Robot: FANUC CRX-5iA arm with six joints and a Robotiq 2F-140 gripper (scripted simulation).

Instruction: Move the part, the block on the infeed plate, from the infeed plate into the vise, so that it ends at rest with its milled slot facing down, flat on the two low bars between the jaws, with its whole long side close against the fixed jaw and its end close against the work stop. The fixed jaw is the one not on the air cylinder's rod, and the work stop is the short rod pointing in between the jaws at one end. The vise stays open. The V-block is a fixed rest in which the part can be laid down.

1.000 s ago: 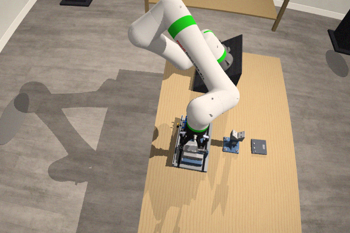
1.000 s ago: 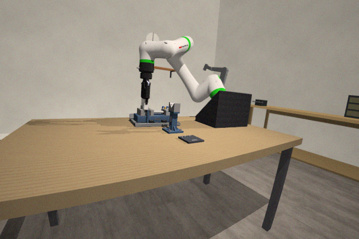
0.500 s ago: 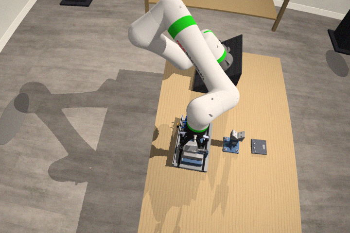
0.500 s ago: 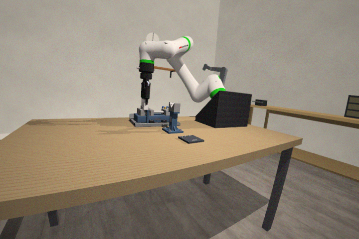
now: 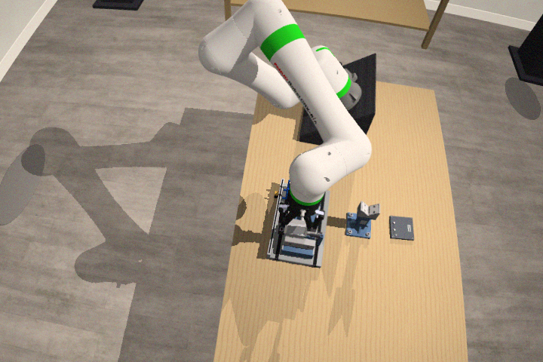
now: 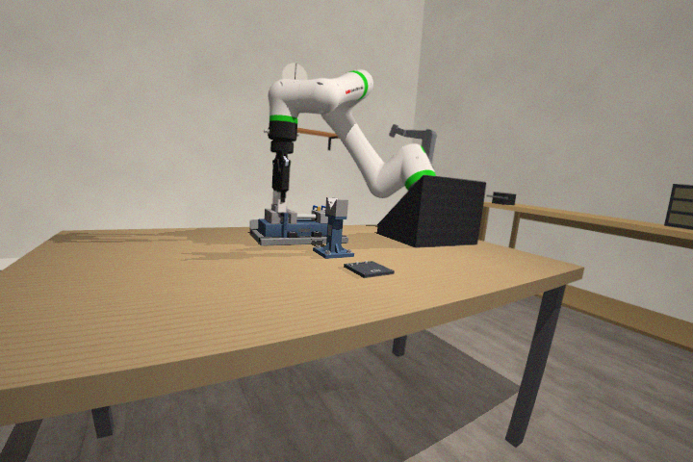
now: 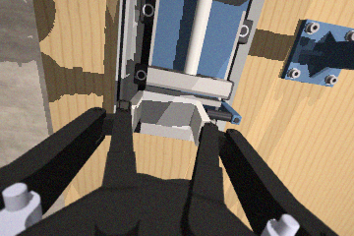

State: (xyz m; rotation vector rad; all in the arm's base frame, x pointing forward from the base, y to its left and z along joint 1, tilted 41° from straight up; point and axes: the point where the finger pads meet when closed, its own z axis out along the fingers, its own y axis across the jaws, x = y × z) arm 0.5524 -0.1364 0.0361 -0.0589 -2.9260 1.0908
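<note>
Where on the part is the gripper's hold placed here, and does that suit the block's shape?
The gripper is shut on the part, fingers on its two opposite side faces, coming from above the vise. The faces look flat and parallel, so the hold probably suits. The slot's direction is unclear.

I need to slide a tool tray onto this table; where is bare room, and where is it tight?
Bare wood shows between the infeed plate and the table's near end. Tight: the vise, under the gripper holding the part, with the V-block beside it.
</note>
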